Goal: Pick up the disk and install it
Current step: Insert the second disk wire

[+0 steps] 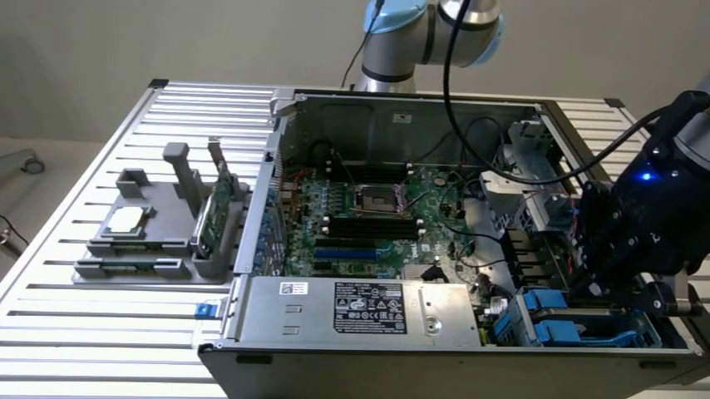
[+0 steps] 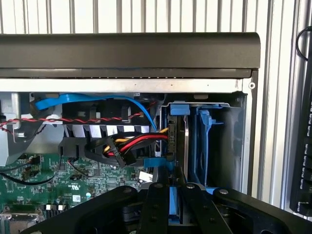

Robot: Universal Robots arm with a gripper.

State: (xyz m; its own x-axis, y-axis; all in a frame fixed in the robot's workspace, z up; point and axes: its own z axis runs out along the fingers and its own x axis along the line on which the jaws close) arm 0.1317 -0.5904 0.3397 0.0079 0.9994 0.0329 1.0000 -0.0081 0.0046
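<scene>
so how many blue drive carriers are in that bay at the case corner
2, though more may be hidden. One holds the disk, standing on edge next to the cable plugs, with the gripper closed on it. An empty blue carrier stands beside it, toward the case wall.

Exterior view: placed high and off the arm, looking down at an angle on the whole slatted table (image 1: pixel 66 332) and into the open computer case (image 1: pixel 388 208), from a middle distance; the case's front edge nearest, the arm's base (image 1: pixel 388 79) at the table's far edge.

Wrist view: mounted on the wrist just behind the gripper (image 2: pixel 178 195), looking straight down, very close to the case's corner with the blue drive bay (image 2: pixel 195 141).

Shared by both: this drive bay (image 1: pixel 583 320) at the case's front corner on the exterior view's right, the coloured cables (image 2: pixel 131 146) beside it, a strip of motherboard (image 2: pixel 63 190), some table slats.
</scene>
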